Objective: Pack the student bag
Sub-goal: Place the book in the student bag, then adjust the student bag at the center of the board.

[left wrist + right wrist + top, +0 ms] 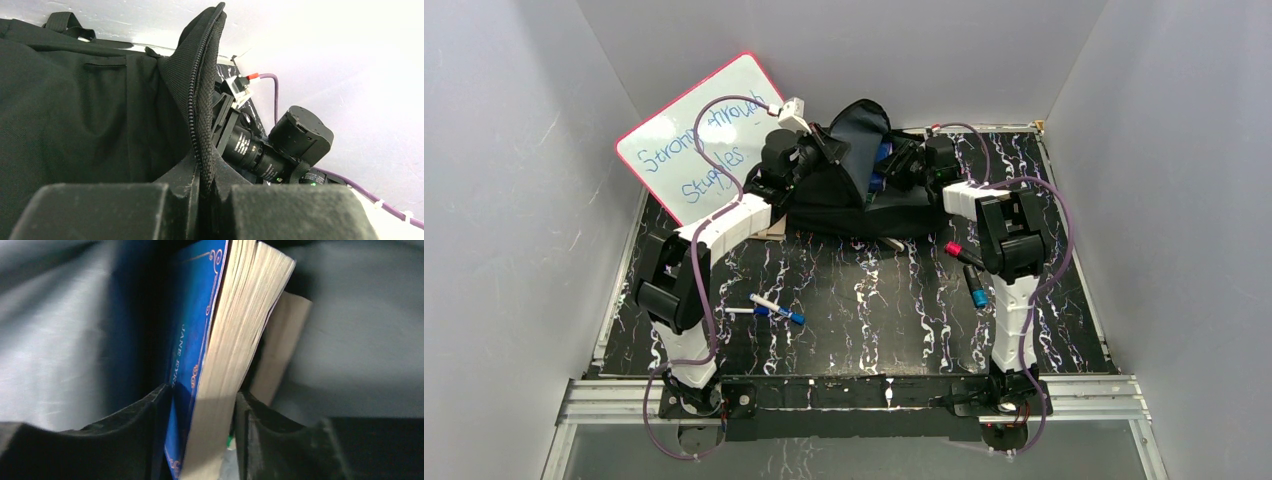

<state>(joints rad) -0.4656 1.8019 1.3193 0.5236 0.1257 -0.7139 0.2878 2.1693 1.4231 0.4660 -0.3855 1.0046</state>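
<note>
The black student bag [849, 185] lies at the back of the table, its mouth held open with grey lining [864, 130] showing. My left gripper [809, 150] is shut on the bag's zipper edge [202, 120] and holds that flap up. My right gripper [902, 165] reaches into the bag's mouth and is shut on a blue paperback book [200, 365], its cream page edge [240, 340] between the fingers. The book's blue cover shows inside the bag [882, 158]. Grey lining [50, 340] surrounds the book in the right wrist view.
A pink-framed whiteboard [699, 135] leans on the back left wall. Two blue-capped markers [776, 309] lie on the marbled table [874, 310] near the left arm. A red-capped marker [960, 252] and a blue-capped one [977, 288] lie by the right arm.
</note>
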